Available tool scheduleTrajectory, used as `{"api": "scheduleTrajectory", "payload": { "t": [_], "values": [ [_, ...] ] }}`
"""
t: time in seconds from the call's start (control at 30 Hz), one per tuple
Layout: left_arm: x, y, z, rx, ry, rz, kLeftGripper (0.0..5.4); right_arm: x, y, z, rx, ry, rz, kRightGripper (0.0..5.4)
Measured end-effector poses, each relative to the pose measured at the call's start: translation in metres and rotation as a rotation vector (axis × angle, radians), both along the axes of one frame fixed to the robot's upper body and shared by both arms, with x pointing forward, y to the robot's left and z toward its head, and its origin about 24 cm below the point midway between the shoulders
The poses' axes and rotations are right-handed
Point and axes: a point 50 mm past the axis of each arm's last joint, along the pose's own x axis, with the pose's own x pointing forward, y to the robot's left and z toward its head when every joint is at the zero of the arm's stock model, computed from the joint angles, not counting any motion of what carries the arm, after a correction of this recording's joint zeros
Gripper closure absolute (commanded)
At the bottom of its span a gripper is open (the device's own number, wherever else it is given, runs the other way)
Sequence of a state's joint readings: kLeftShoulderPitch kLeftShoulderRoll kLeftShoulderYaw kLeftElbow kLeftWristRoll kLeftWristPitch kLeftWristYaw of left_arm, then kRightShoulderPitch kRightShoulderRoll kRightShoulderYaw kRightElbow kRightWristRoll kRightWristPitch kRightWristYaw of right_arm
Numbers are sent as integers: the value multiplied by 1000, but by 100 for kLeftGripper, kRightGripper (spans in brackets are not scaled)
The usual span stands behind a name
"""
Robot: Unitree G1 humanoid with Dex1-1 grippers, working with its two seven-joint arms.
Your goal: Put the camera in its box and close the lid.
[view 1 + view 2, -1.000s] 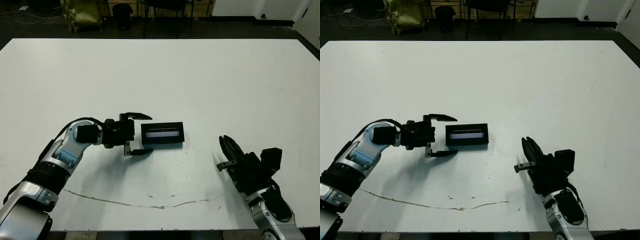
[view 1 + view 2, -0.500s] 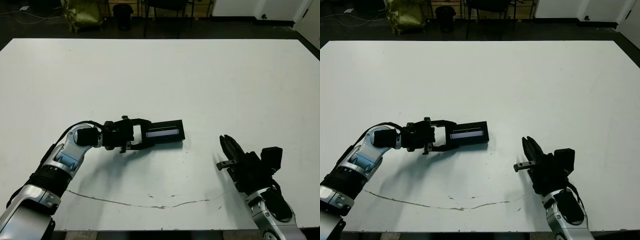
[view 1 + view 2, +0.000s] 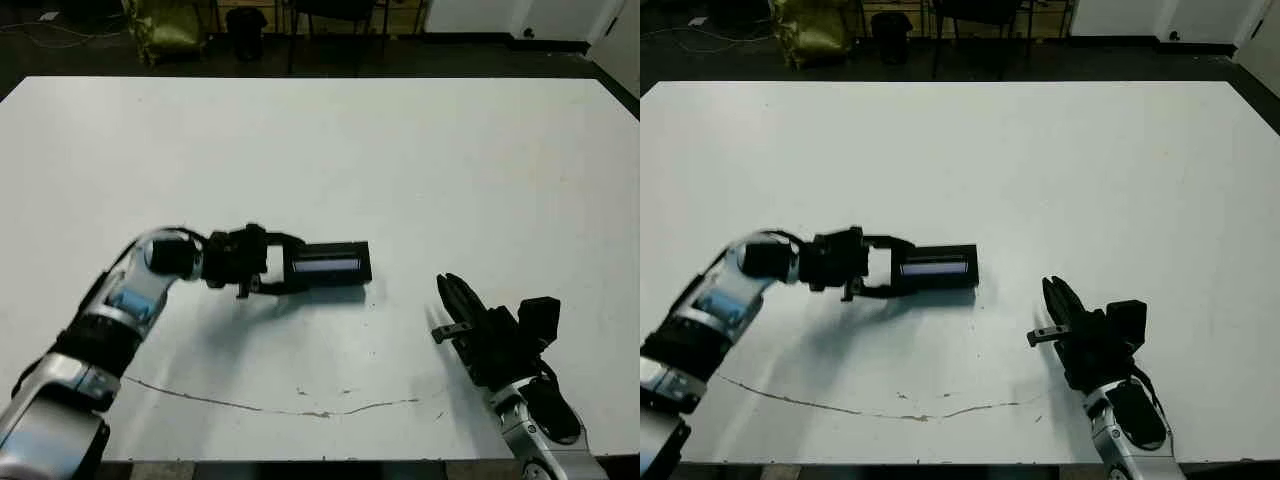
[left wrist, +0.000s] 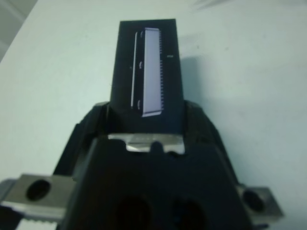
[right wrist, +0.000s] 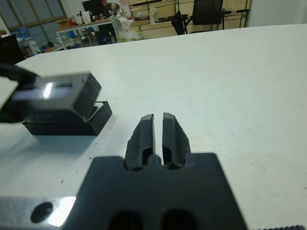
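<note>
A: What has changed in the last 1 second?

B: The left gripper was spread wide beside the lid; now its 2 fingers are clamped on the lid's near end, and the arm is blurred with motion.

A: What does that mean for the task?

B: Probably the lid is coming off, so the box can take the camera.

A: Do the head views show that?

B: No, they show only 1 dark block ahead of the claw. The right wrist view shows the lid raised just above the box, which rests on the table. The left wrist view shows the fingers flanking the lid.

A: And the camera?

B: No view shows it. The right gripper lies well apart, fingers pressed together, holding nothing.
</note>
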State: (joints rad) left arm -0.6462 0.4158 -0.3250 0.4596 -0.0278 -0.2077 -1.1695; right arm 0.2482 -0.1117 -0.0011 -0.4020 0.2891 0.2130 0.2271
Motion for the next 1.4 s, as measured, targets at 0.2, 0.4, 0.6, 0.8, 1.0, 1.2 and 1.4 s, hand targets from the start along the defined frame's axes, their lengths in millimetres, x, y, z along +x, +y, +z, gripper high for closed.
{"api": "scheduleTrajectory", "payload": {
  "t": [0.2, 0.4, 0.6, 0.8, 1.0, 1.2, 1.4],
  "values": [
    [17, -6, 39, 64, 15, -33, 299, -1, 2, 4, -13, 0, -6, 540],
    [26, -12, 57, 122, 65, -32, 299, -1, 2, 4, -11, -8, 0, 540],
    [27, -15, 49, 139, 139, -42, 299, -1, 1, 2, -13, -7, 3, 540],
    [25, -16, 40, 141, 200, -18, 299, -1, 1, 1, -10, -3, 1, 540],
    [14, -16, 25, 134, 257, 2, 299, -1, 1, 1, -11, -3, -1, 540],
    [8, -17, 20, 97, 259, 47, 299, -1, 1, 2, -8, 5, -6, 540],
    [6, -18, 18, 89, 270, 82, 299, -1, 1, 0, -6, 11, -4, 540]
  ]
}}
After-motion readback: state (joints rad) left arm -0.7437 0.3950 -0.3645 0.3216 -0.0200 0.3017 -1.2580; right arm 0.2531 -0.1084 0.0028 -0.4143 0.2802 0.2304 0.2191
